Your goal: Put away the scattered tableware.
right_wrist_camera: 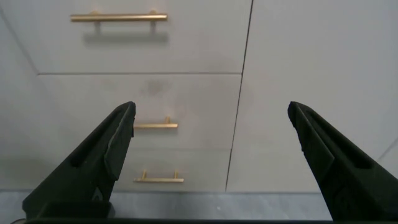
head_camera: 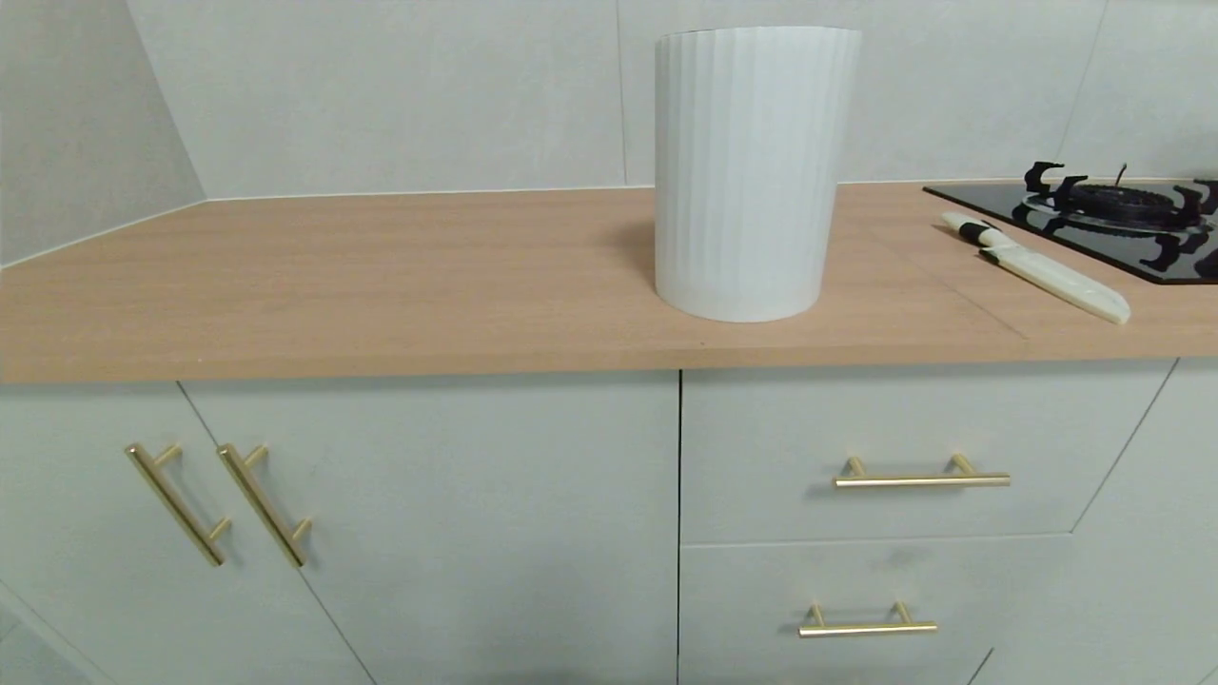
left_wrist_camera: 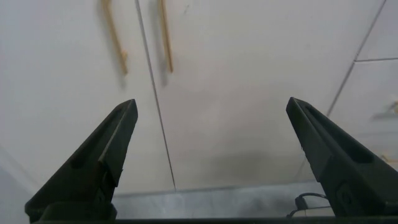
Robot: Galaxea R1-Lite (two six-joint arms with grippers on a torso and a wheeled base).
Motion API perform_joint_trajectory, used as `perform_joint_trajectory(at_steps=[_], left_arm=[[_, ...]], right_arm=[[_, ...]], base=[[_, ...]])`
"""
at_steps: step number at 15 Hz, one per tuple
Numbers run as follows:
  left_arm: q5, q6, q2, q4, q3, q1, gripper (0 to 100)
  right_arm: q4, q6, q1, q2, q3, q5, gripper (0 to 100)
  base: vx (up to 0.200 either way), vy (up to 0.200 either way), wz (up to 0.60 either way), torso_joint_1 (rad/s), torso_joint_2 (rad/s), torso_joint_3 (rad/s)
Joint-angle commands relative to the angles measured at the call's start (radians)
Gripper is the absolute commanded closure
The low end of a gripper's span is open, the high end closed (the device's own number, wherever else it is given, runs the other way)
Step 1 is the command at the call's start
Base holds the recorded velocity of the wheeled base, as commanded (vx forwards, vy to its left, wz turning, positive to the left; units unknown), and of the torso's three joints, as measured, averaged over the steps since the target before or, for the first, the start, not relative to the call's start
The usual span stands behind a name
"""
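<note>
The white ribbed container [head_camera: 747,171] shows only its outer wall; its inside is hidden, so whether it holds anything cannot be told. Right of the container, the black hob [head_camera: 1104,243] is cut off by the picture's edge, its burner grate [head_camera: 1109,195] partly lost. Down and left of the container, in the left wrist view, two brass door handles [left_wrist_camera: 115,37] are blurred and cut short.

A home kitchen, seen from in front of the counter.
A wooden worktop [head_camera: 381,285] ran along a tiled wall [head_camera: 381,95]. Pale cabinet doors [head_camera: 428,523] and drawers [head_camera: 875,419] with brass handles [head_camera: 921,479] sat beneath it. A black gas hob [head_camera: 1113,224] lay at the right end, a knife [head_camera: 1042,268] just beside it.
</note>
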Motion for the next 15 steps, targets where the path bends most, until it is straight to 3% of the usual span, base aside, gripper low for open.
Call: perform_joint_trajectory(at_steps=[1,4,11,15], left_arm=[[0.0,0.0,0.0,0.0,0.0,0.0,0],[0.0,0.0,0.0,0.0,0.0,0.0,0],[0.002,0.0,0.0,0.0,0.0,0.0,0],[0.0,0.0,0.0,0.0,0.0,0.0,0]], right_arm=[[0.001,-0.001,0.0,0.002,0.0,0.0,0],[0.0,-0.001,0.0,0.002,0.0,0.0,0],[0.0,-0.001,0.0,0.002,0.0,0.0,0],[0.001,-0.001,0.0,0.002,0.0,0.0,0]], base=[[0.2,0.0,0.0,-0.002,0.0,0.002],[0.2,0.0,0.0,0.005,0.0,0.004],[0.0,0.0,0.0,0.0,0.0,0.0],[0.0,-0.2,0.0,0.001,0.01,0.002]])
